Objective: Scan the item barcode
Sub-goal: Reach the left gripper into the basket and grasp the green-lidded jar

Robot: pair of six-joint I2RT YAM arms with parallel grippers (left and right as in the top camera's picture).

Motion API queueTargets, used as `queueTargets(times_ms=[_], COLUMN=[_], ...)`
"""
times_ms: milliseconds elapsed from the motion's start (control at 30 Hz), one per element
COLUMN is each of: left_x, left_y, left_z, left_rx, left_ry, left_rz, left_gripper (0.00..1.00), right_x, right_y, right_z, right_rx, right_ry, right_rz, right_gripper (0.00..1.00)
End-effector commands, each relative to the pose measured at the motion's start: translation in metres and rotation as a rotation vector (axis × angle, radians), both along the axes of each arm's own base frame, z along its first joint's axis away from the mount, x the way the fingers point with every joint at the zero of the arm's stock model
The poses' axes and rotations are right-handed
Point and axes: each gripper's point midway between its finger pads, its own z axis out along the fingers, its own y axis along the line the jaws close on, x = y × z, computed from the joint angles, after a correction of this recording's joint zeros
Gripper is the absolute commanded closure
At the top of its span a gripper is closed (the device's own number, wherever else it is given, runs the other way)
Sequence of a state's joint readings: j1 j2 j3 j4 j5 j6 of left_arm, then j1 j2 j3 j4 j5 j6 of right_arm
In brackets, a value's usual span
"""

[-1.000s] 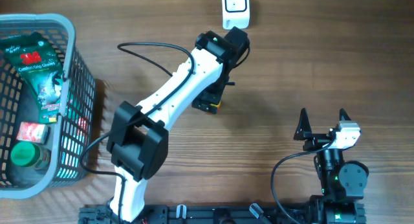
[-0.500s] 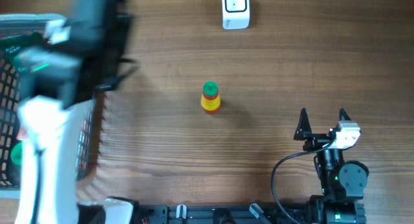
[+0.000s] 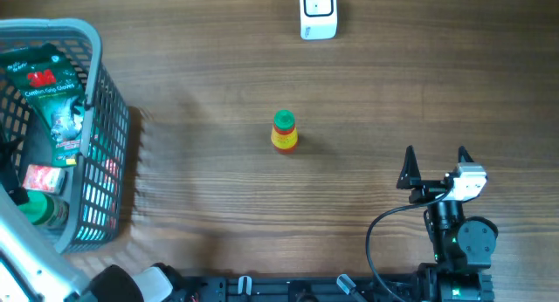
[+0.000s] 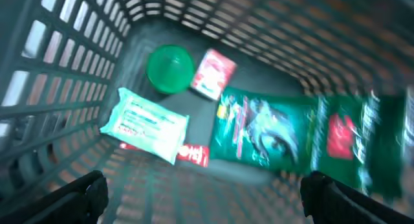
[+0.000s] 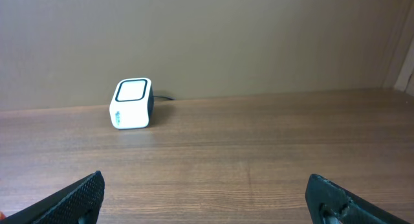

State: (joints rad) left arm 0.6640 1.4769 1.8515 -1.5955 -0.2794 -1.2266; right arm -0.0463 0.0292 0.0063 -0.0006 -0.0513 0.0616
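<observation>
Left gripper stood wide over basket; right gripper wide too. Green packet, centre-right, looked light, floppy, slippery: pinch an edge.

- Basket: grey-blue lattice.
- Pouch: dark green, red logo.
- Wipes pack: pale green and white.
- Small bottle: green top, red and yellow bands.
- Barcode scanner: white, black-rimmed face.
- Table: brown wood grain.

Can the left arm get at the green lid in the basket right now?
Probably yes. The left tool hangs open over the basket, and the green lid lies uncovered beside the red box. It sits near the basket's corner, so the walls might crowd it.
</observation>
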Motion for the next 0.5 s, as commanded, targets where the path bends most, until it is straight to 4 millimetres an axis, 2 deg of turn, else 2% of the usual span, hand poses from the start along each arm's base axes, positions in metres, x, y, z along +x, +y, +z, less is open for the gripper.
queueTargets(times_ms=[0, 67, 200, 267, 400, 467], left_x=[0.0, 0.003, -0.01, -0.015, -0.007, -0.001], left_y=[0.018, 0.021, 0.014, 0.011, 0.018, 0.024], left_z=[-0.04, -0.062, -0.107, -0.126, -0.159, -0.168], left_rx=[-0.043, -0.054, -0.116, -0.131, -0.116, -0.104], left_ry=[-0.01, -0.011, -0.035, -0.041, -0.079, -0.104], left_rz=[0.14, 0.18, 0.482, 0.58, 0.589, 0.586], left_gripper=[0.0, 0.0, 0.0, 0.0, 0.0, 0.0], right_x=[0.0, 0.0, 0.0, 0.0, 0.0, 0.0], right_y=[0.0, 0.0, 0.0, 0.0, 0.0, 0.0], right_z=[0.0, 0.0, 0.0, 0.0, 0.0, 0.0], right_rx=[-0.01, -0.009, -0.01, -0.01, -0.009, -0.009], right_ry=[-0.002, -0.002, -0.002, -0.002, -0.002, -0.002], right_rz=[-0.001, -0.001, -0.001, -0.001, -0.001, -0.001], right_gripper=[0.0, 0.0, 0.01, 0.0, 0.0, 0.0])
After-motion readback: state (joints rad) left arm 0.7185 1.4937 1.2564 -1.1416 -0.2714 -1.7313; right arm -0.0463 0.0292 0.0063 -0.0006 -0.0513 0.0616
